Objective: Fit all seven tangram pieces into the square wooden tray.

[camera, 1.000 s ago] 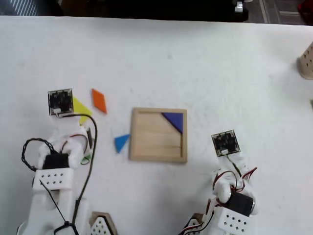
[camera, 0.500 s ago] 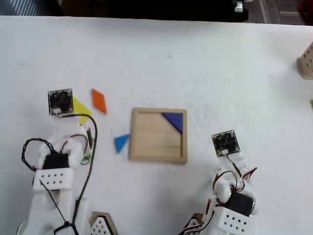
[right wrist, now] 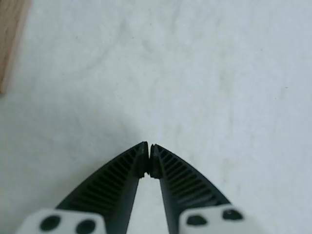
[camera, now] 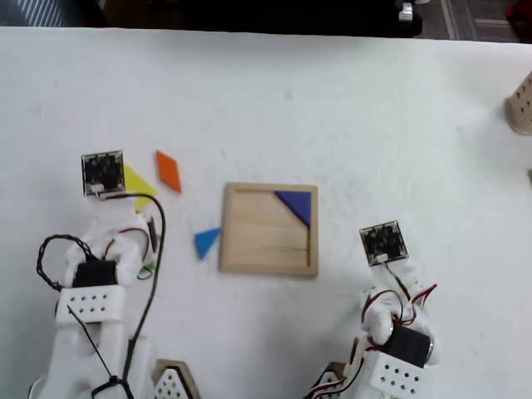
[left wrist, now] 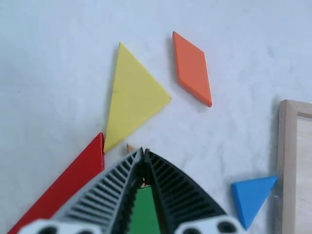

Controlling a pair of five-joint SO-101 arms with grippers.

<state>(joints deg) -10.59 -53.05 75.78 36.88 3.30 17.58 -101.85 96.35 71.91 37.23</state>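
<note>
I read no text, label, brand, number or sign on any surface. The yellow triangle (left wrist: 131, 97) and the orange parallelogram (left wrist: 191, 68), both ahead of the jaws of my left gripper (left wrist: 143, 156), have plain faces. The wooden tray (left wrist: 292, 161) rim, off to the side of those jaws, is bare wood.

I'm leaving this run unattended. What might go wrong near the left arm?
The left claw is shut over the green piece, with the red triangle and yellow triangle close by; opening there may shove them. The pieces lie flat, so a grip may slip. The light blue triangle lies near the tray, leaving little room for a claw.
</note>
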